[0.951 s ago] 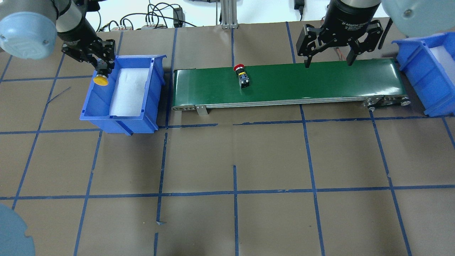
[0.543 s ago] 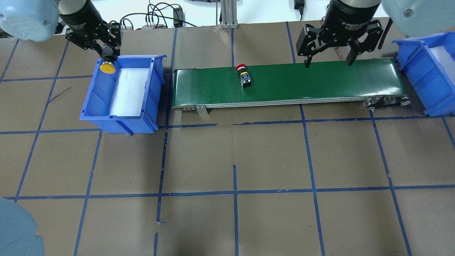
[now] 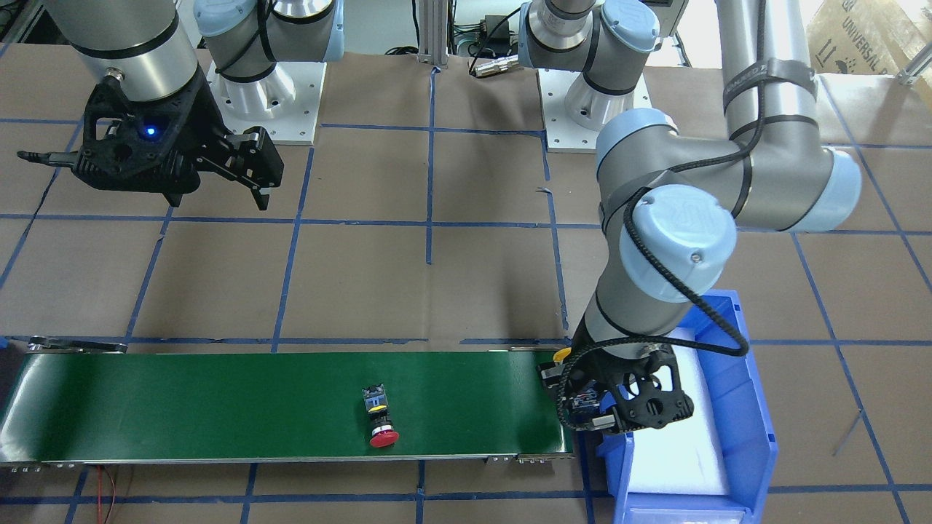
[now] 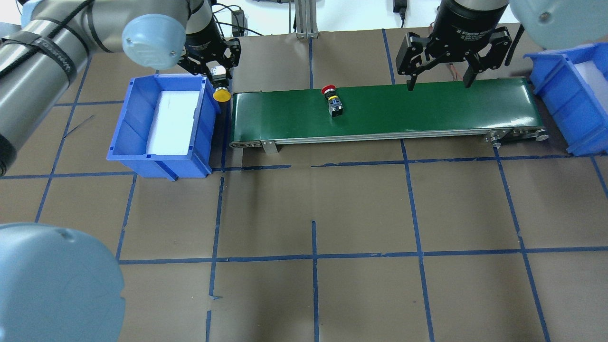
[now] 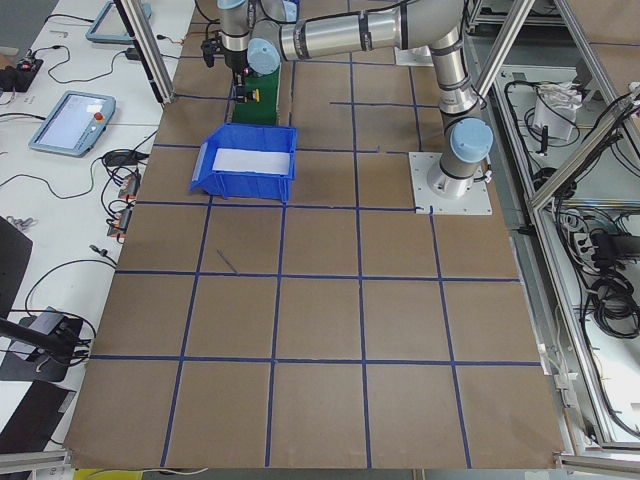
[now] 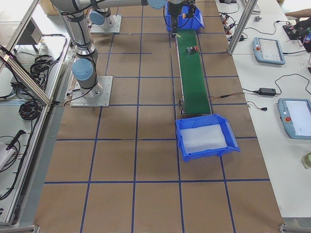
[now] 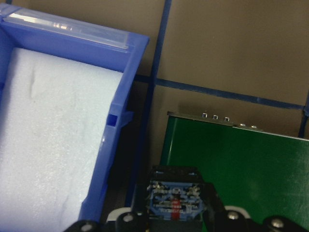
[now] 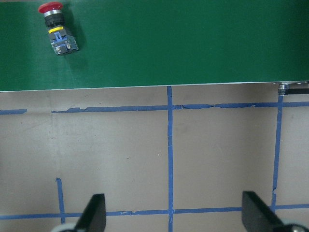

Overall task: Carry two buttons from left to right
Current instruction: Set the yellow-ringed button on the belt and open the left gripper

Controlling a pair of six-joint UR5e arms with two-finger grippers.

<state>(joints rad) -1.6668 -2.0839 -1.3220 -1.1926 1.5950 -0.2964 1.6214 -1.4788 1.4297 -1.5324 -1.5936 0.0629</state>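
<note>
Left bin: a blue plastic bin [image 4: 135, 118] with a white foam pad [image 4: 171, 118] inside, just left of the left fingers.
Left gripper: the left gripper [image 4: 219, 84] is clamped on a yellow-capped push-button switch [image 4: 222, 95], which hangs over the gap between the bin's right wall and the belt's left end.
Yellow switch axis: across the fingers, cap towards the robot, contact-block terminals facing the wrist camera.
Belt: a long green conveyor belt [image 4: 427, 114] runs from the left fingers towards the right.
Red switch: a red mushroom-capped push-button switch [image 4: 332, 99] lies on its side on the belt, about midway between the two pairs of fingers, well apart from both.
Red switch axis: across the belt, slightly slanted, cap towards the far edge, contact block towards the robot.
Right gripper: the right gripper [image 4: 438, 84] hangs with its fingers spread wide and nothing between them.
Writing: white print on the right gripper's body, "Adaptive" partly readable; a cardboard box [image 3: 866, 29] reads "UNIVERSAL".
Right bin: a second blue plastic bin [image 4: 551, 90], right of the right fingers.
</note>
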